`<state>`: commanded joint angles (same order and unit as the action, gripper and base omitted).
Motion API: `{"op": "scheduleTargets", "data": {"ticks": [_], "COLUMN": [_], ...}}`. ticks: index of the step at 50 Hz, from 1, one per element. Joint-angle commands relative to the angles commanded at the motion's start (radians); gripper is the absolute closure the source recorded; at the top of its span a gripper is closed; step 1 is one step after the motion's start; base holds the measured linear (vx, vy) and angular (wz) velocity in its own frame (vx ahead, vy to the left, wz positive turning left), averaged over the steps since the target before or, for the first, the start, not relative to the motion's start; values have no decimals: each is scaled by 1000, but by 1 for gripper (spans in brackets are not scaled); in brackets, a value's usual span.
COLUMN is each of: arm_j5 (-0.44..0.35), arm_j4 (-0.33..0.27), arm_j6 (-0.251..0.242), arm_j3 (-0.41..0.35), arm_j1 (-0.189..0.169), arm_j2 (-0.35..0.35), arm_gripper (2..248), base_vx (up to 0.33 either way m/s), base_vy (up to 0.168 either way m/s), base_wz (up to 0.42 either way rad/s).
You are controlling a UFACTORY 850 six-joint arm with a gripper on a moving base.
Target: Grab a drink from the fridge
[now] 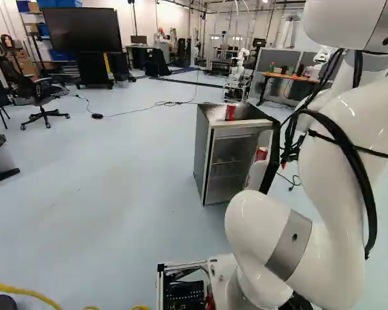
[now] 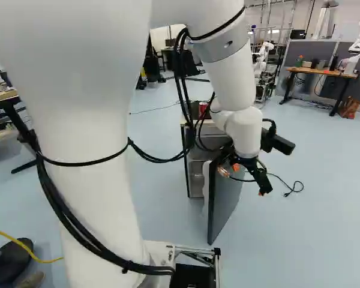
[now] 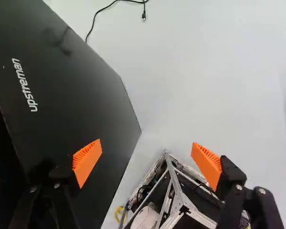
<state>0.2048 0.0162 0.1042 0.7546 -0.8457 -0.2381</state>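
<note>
1. Claw: stood wide open, empty, beside the door.
2. Drink: one red can sat near the door's inner side; a second can stood atop the fridge.
3. Reach: likely required clearing the door edge without nudging it.

I count: fridge 1 | red cans 2, one atop fridge, one at its door | large screen 1, beyond fridge
</note>
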Motion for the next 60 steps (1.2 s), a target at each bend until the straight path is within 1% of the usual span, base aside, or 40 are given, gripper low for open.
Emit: {"op": "scheduleTargets", "data": {"ticks": [40,60], "arm_j5": [-71,-112], "arm_j4": [-28,-42], "arm_j6": [0,0], "arm_j3": [-110,-134], "arm_j1": [133,213], "arm_j2": [91,112], "arm_gripper": [3,3], "base_vx": [0,0], "base_vy": [0,0], "base_wz": [0,0]}}
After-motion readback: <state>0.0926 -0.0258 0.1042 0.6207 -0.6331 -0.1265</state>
